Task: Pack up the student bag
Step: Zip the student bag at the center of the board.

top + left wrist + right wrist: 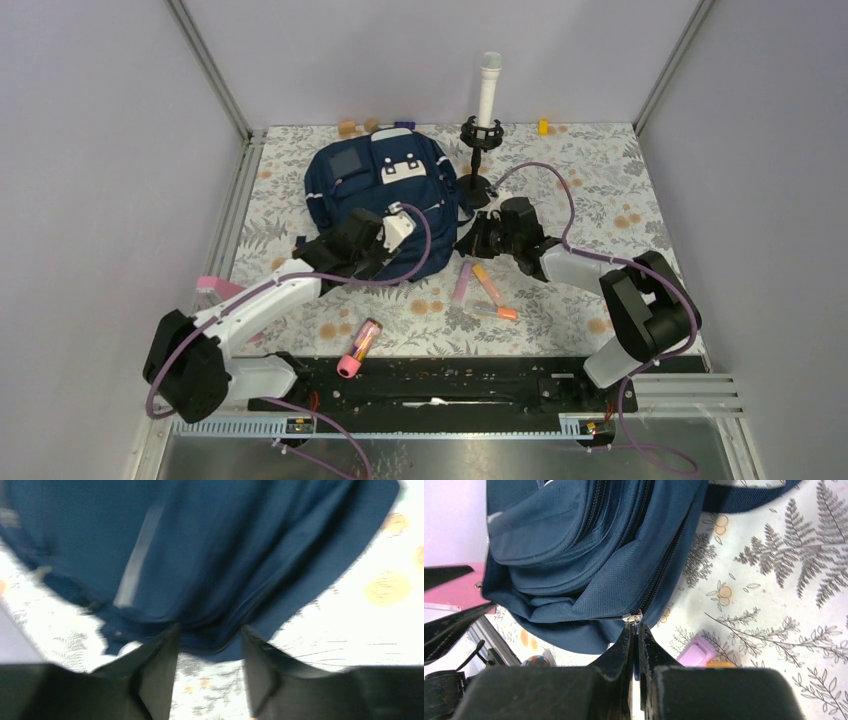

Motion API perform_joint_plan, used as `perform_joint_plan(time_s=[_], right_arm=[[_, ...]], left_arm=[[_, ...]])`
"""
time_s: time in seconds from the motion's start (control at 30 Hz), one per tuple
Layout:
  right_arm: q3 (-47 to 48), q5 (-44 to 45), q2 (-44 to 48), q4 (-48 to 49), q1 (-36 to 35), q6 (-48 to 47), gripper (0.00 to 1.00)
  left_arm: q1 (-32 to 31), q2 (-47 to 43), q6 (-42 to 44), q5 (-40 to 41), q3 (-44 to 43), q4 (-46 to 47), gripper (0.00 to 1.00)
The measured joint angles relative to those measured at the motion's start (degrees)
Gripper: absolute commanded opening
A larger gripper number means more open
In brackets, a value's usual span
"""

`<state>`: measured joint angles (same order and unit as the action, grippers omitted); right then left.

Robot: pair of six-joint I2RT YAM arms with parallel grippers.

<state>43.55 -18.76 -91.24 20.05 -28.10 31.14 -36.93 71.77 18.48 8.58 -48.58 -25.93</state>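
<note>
Now both arms meet at the navy backpack

We see the navy backpack (385, 185) lying flat on the floral tabletop (600, 170), toward the back and left of centre. Its white-grey patches face up, and a dark strap trails off its right side.

The left gripper (210, 630) is at the bag's near edge. Its jaws stand partly apart, the tabletop shows through the gap, and the hem of the blue fabric lies across their tips. That wrist view is blurred, so we cannot tell whether the fabric is touched or only just ahead of them.

The right gripper (636, 627) reaches in from the bag's right side. Its jaws are pressed together on the small metal zipper pull (632, 617) at the end of a zipper line.

Near that arm, a lilac marker (462, 283), an orange marker (487, 284) and a third pen (492, 312) lie on the tabletop. A pink-capped marker (358, 348) lies nearer the arm bases. A white microphone (488, 85) stands upright on a black stand behind the bag's right side.
</note>
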Motion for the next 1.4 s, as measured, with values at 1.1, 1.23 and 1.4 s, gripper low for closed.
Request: perform_joint_plan(time_s=[1.1, 1.23, 1.4], right_arm=[[-6.84, 2.25, 3.23, 3.76, -2.36, 3.23, 0.00], [-6.84, 2.38, 3.23, 3.56, -2.36, 3.23, 0.00], [-6.82, 2.82, 3.23, 3.52, -2.40, 3.19, 0.00]], left_arm=[[-9.81, 20.41, -5.70, -7.15, -12.72, 12.35, 0.73], [-9.99, 23.39, -5.51, -5.77, -13.62, 12.74, 0.48], [-10.51, 25.59, -4.98, -3.74, -14.62, 13.16, 0.00]])
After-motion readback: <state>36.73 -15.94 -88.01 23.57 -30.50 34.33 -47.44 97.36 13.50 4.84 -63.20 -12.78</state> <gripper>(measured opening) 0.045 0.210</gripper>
